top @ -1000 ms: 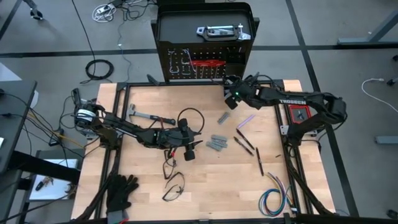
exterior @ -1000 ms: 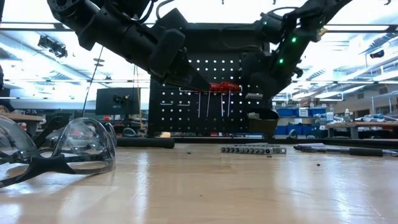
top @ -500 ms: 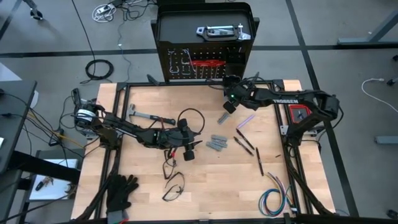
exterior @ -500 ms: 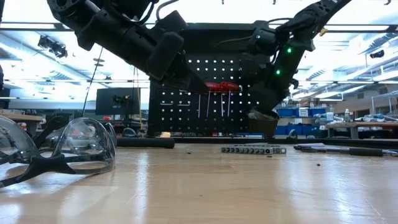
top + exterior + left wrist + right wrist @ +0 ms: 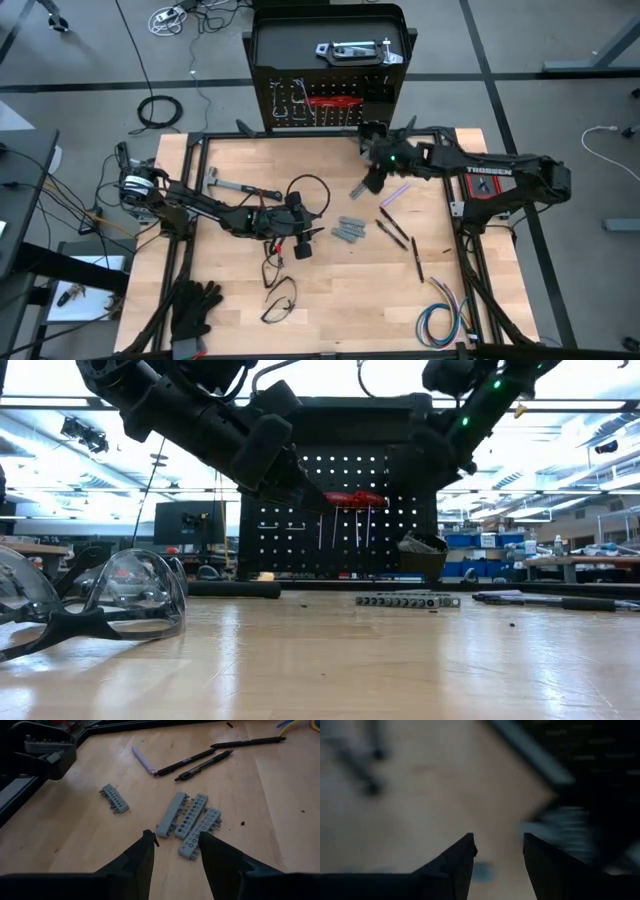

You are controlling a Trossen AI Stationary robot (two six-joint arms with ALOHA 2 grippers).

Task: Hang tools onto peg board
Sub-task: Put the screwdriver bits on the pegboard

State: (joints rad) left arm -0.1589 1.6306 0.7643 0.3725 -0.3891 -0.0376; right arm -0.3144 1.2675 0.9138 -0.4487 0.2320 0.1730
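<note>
View from above, left to right. A black-handled steel hammer (image 5: 232, 186) lies on the light wooden table (image 5: 240, 300) near its left edge. The left gripper (image 5: 318, 235) hovers at mid-table with fingers apart and empty, just beside three grey perforated metal strips (image 5: 350, 230). The right gripper (image 5: 372, 183), fingers parted and empty, hangs over a fourth grey strip (image 5: 359, 189) near the far edge. Behind stands the upright black perforated peg board (image 5: 325, 100), red-handled tools (image 5: 330, 101) hanging on it.
</note>
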